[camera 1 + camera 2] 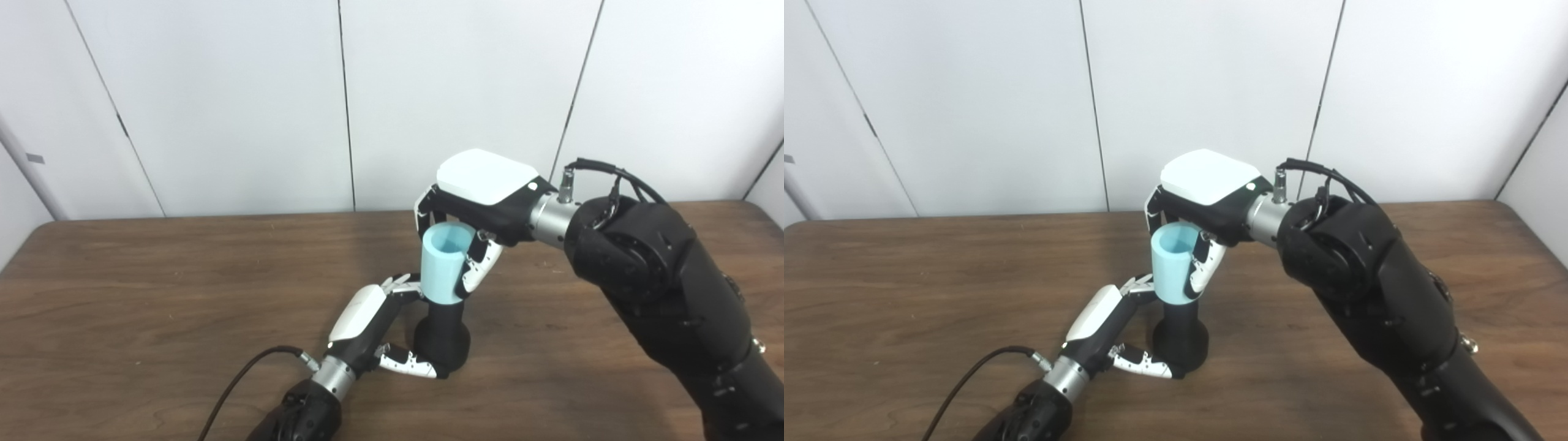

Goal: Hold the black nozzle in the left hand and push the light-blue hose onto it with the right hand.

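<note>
- Left eye view:
- Right hand point(481, 202) comes from above and is closed around the upper part of the hose point(446, 263), fingers on both sides of its open top.
- Left hand point(373, 334) is wrapped on the nozzle point(442, 337), thumb low across its wide base and fingers up near the neck, just below the hose's lower rim.
- Nozzle stands upright on the table point(153, 294); the hose sits upright over its top, so the push-on step looks under way, with the hose already started on the neck.
- Next move, as I judge it: press straight down along the nozzle's axis while the left hand keeps the base from tipping.
- Right eye view:
- Left fingers point(1138, 286) touch or nearly touch the hose's lower edge; they could block further travel or get pinched.
- Cable point(968, 376) trails from the left wrist across the table, well apart from the work.
- Nothing else stands on the table near the 2 hands.
</note>
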Action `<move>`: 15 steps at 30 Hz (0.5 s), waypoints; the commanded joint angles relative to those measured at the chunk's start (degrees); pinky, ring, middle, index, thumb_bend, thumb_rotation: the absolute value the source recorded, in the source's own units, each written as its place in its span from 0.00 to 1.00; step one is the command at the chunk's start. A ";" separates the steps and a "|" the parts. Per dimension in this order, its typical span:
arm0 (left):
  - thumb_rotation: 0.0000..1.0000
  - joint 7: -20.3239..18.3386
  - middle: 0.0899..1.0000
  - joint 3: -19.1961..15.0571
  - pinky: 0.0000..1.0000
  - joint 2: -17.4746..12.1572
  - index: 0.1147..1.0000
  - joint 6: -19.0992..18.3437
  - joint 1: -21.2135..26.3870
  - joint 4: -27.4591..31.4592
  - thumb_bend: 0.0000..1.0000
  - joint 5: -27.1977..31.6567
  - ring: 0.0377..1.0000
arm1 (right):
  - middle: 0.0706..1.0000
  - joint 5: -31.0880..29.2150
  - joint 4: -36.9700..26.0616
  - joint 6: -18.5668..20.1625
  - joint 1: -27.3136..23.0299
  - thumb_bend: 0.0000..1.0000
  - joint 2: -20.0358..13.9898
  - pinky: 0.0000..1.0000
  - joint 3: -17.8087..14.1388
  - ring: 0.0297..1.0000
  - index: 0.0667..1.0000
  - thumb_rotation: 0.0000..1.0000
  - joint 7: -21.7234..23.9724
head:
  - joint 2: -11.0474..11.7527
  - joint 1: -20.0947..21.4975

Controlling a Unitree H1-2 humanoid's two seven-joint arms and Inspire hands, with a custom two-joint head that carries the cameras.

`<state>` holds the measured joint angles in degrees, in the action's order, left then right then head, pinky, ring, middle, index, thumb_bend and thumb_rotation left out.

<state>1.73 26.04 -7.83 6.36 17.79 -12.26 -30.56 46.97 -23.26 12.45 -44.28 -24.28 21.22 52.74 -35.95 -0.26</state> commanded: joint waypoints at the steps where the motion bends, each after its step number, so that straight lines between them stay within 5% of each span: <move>1: 0.07 -2.94 0.79 1.84 1.00 -0.88 0.41 -3.54 -6.52 -4.12 0.52 -1.88 0.94 | 0.43 0.28 -1.22 0.66 -2.10 0.53 -1.22 0.08 -0.38 0.15 0.45 0.00 1.93 | -0.01 -0.01; 10: 0.07 -3.10 0.79 1.83 1.00 -0.93 0.41 -3.65 -6.54 -3.95 0.52 -1.87 0.94 | 0.36 -0.62 -2.29 3.83 -2.68 0.52 -0.69 0.16 -0.28 0.24 0.48 0.00 5.07 | -0.16 0.01; 15: 0.07 -3.29 0.79 1.81 1.00 -1.04 0.41 -3.74 -6.55 -3.69 0.52 -1.85 0.94 | 0.43 -2.10 -2.17 4.65 -2.31 0.53 -0.09 0.15 -0.35 0.23 0.45 0.00 5.09 | -0.16 0.01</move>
<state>1.49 26.06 -7.84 6.27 17.52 -11.75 -30.57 45.85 -24.12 16.69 -44.97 -24.30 21.34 57.43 -36.04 -0.18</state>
